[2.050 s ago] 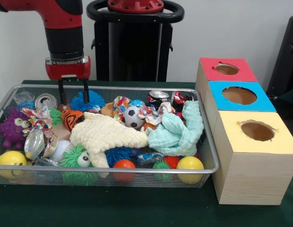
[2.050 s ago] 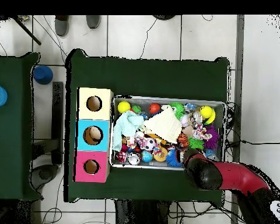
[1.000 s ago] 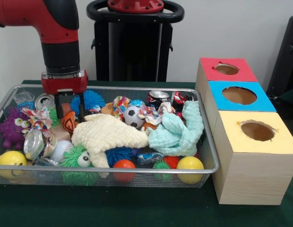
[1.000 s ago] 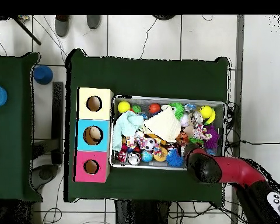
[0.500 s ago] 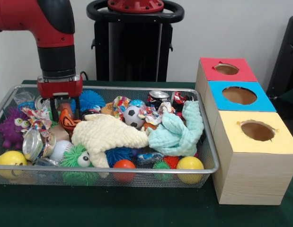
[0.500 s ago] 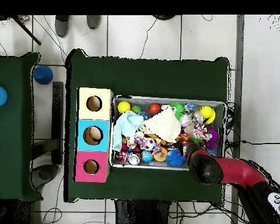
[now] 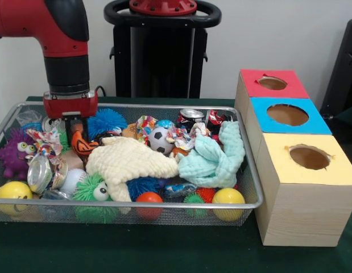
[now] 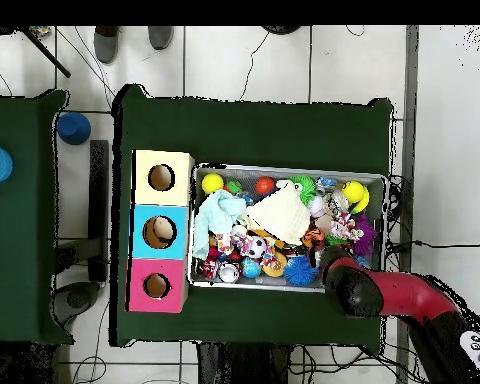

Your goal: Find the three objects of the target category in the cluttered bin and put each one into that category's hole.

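Note:
My gripper point(image 7: 77, 135) reaches down into the back left part of the wire bin point(image 7: 164, 203). Its fingers stand on either side of an orange ball with black stripes point(image 7: 81, 143) and press on it. The ball lies beside the cream cloth point(image 7: 127, 161). Other balls lie around: a soccer ball point(image 7: 160, 140), two yellow balls point(image 7: 228, 198), a small orange-red one point(image 7: 149, 199) and a white baseball point(image 7: 72, 180). In the overhead view the arm point(image 8: 379, 292) covers the gripper, and the orange ball point(image 8: 312, 238) shows just beyond it.
Red point(image 7: 272, 83), blue point(image 7: 288, 115) and yellow point(image 7: 309, 157) boxes with round holes stand right of the bin. The bin also holds a mint cloth point(image 7: 212, 159), crushed cans point(image 7: 190, 116), spiky toys point(image 7: 91, 190) and a purple monster point(image 7: 15, 154).
The gripper moved left and came down over the orange striped ball. Its fingers then narrowed around the ball, which now looks squeezed and tilted.

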Robot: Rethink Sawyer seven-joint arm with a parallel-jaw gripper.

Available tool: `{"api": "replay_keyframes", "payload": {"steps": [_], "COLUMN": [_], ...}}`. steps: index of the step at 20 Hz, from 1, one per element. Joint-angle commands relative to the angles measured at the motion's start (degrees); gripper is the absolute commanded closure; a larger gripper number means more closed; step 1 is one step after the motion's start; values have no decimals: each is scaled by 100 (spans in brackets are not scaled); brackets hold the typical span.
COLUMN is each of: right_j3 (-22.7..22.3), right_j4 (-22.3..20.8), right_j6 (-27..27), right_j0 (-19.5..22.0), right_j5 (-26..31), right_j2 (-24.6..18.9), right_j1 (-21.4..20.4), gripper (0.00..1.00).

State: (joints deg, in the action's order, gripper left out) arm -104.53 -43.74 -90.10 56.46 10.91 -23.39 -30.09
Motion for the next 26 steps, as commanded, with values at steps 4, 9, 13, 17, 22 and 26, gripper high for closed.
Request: {"api": "replay_keyframes", "payload": {"steps": [4, 9, 13, 17, 22, 26], "right_j3": [428, 414, -13, -356, -692, -888], "right_j4": [-378, -373, -187, 100, 408, 664], "right_j6": [67, 127, 97, -1, -68, -79], "right_j0": [199, 239, 264, 184, 186, 172], "right_j5": [-328, -284, -110, 201, 478, 672], "right_j2": [-491, -558, -697, -733, -841, -902], "right_j1": [369, 326, -233, -762, -1300, -1678], "gripper": [100, 100, 100, 100, 100, 100]}}
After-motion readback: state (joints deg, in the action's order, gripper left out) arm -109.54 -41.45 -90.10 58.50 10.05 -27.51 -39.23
